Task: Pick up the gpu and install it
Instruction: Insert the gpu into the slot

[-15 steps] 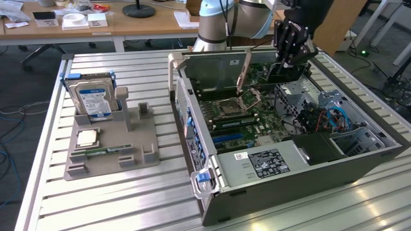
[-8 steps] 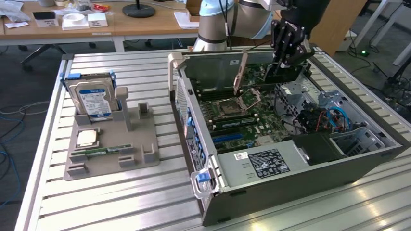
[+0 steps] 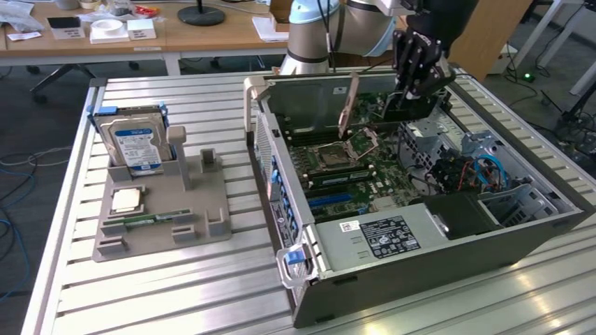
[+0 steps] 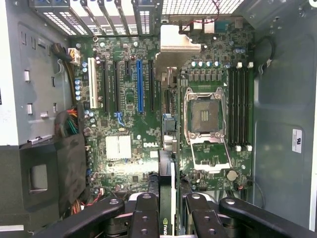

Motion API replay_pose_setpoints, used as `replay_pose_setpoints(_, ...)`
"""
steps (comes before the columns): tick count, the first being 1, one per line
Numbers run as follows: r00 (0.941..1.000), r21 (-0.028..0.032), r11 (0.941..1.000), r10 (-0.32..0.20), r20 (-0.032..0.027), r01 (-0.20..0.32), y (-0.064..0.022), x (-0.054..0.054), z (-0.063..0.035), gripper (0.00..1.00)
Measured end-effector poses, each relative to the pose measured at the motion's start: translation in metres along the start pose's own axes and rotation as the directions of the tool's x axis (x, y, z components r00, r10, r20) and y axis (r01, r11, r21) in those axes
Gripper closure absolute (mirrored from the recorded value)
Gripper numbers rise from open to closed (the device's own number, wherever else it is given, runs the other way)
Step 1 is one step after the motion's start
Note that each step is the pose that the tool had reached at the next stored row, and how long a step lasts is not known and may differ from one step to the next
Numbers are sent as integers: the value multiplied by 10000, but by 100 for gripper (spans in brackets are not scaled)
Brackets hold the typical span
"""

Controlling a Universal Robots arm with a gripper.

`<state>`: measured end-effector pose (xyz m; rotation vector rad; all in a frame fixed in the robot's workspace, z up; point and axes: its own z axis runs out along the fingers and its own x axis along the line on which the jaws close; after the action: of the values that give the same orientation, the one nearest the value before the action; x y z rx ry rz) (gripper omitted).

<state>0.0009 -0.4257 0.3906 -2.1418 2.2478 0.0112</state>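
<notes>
The gpu [image 3: 411, 109] is a flat black card hanging on edge under my gripper [image 3: 412, 89], which is shut on it. It hovers above the open computer case [image 3: 437, 244], over the back part of the motherboard [image 3: 359, 174]. In the wrist view the gpu [image 4: 168, 168] runs edge-on from between my fingers [image 4: 143, 213] to its silver end bracket [image 4: 179, 42]. It hangs between the blue expansion slot [image 4: 139, 84] and the empty CPU socket [image 4: 204, 116], and I cannot tell whether it touches the board.
The CPU socket's latch frame [image 3: 347, 105] stands up inside the case. At the exterior view's left, a grey holder tray [image 3: 163, 216] carries a hard drive [image 3: 135, 139], a CPU chip [image 3: 127, 201] and a RAM strip [image 3: 139, 222]. Cables and a power supply [image 3: 382, 237] fill the case's near end.
</notes>
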Motion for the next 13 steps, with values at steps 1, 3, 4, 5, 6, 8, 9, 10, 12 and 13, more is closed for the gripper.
replay_pose_setpoints(1,10000,3,10000,0,-1,0,3,1,7,74)
replay_pose_setpoints(3,10000,13,10000,-2,-1,2,9,1,21,74)
replay_pose_setpoints(4,10000,16,10000,-2,-2,2,11,1,24,74)
replay_pose_setpoints(5,10000,16,10000,-3,-2,3,11,2,25,74)
replay_pose_setpoints(6,10000,16,10000,-3,-3,3,11,2,25,74)
replay_pose_setpoints(8,10000,17,10000,-1,-2,1,15,2,25,74)
replay_pose_setpoints(9,10000,20,10000,0,-2,0,20,2,26,74)
replay_pose_setpoints(10,10000,27,10000,-2,-1,2,29,3,27,74)
replay_pose_setpoints(12,10000,56,10000,-3,1,3,56,4,29,74)
replay_pose_setpoints(13,10000,67,10000,-4,2,4,66,4,30,74)
